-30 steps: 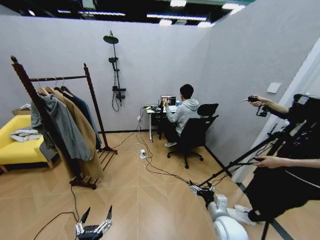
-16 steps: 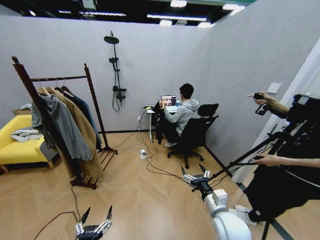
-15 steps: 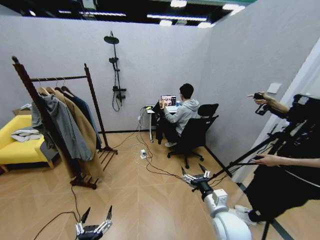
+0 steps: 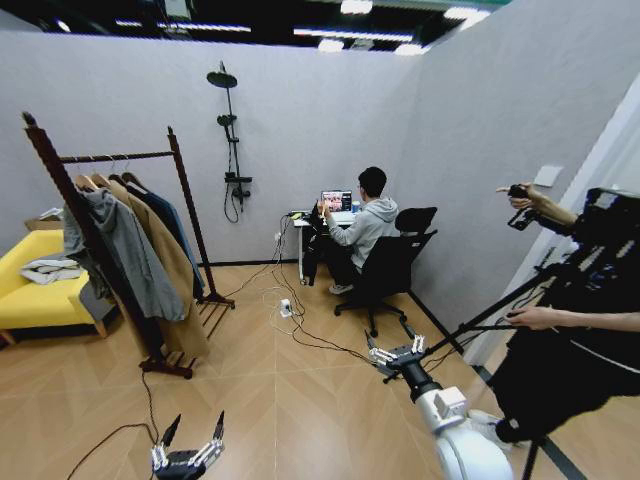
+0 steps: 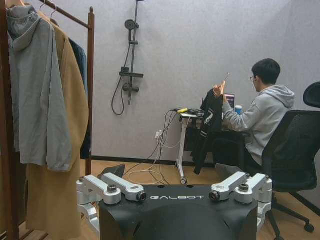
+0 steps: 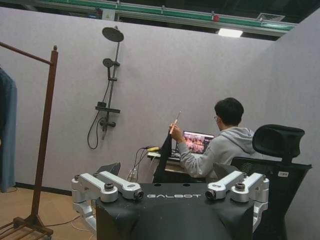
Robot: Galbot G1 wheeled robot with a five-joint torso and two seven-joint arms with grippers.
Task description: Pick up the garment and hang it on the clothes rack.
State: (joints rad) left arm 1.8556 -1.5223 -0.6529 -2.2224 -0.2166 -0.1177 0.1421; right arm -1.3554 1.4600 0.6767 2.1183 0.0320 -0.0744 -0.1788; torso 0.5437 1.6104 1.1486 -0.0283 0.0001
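Low front | right gripper (image 4: 394, 353) raised, open | left gripper (image 4: 188, 440) parked, open

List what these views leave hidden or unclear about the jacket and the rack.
- Garment, left wrist view: held up by the seated person's hand; its hanger is barely visible.
- Clothes rack, head view: coats cover part of the base.
- Clothes rack, right wrist view: cut off by the frame edge, one post left.

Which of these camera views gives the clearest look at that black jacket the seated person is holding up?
The left wrist view: the black jacket hangs full length from the person's raised hand. In the right wrist view it is a narrow dark strip; in the head view, far and tiny.
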